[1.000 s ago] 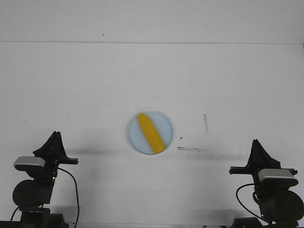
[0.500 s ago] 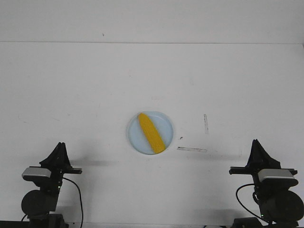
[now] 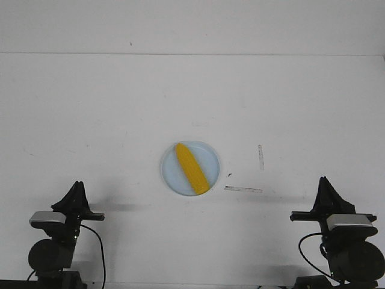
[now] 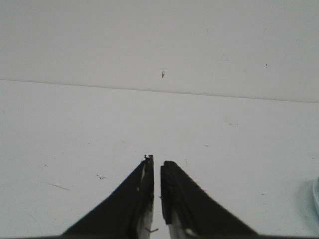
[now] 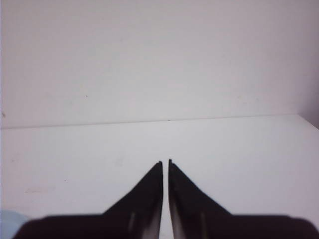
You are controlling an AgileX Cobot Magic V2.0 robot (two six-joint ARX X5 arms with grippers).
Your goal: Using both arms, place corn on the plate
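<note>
A round, shallow, pale blue plastic plate [image 3: 190, 168] sits near the middle of the flat white counter [image 3: 120, 108]. A bumpy, bright yellow cob of corn [image 3: 192, 168] lies on the plate, slanting across it. Its pointed end aims away from the robot, and its fat end reaches the plate's near rim.

The left black pointed claw [image 3: 75, 194] is well apart from the plate, down by the counter's near edge on the robot's left side. In the left wrist view this claw [image 4: 157, 167] is nearly closed, with only a thin slit between its two black fingers [image 4: 142, 186], and it holds nothing. A tiny bit of the plate's rim [image 4: 316, 191] peeks in at the edge of that view.

The right black pointed claw [image 3: 326, 190] is also well apart from the plate, by the near edge on the robot's right side. In the right wrist view this claw [image 5: 165, 163] is almost shut too, with a thin gap, and it holds nothing.

A thin grey strip [image 3: 243, 189] and a short grey mark [image 3: 260, 157] lie on the counter just beside the plate, on the right claw's side.
</note>
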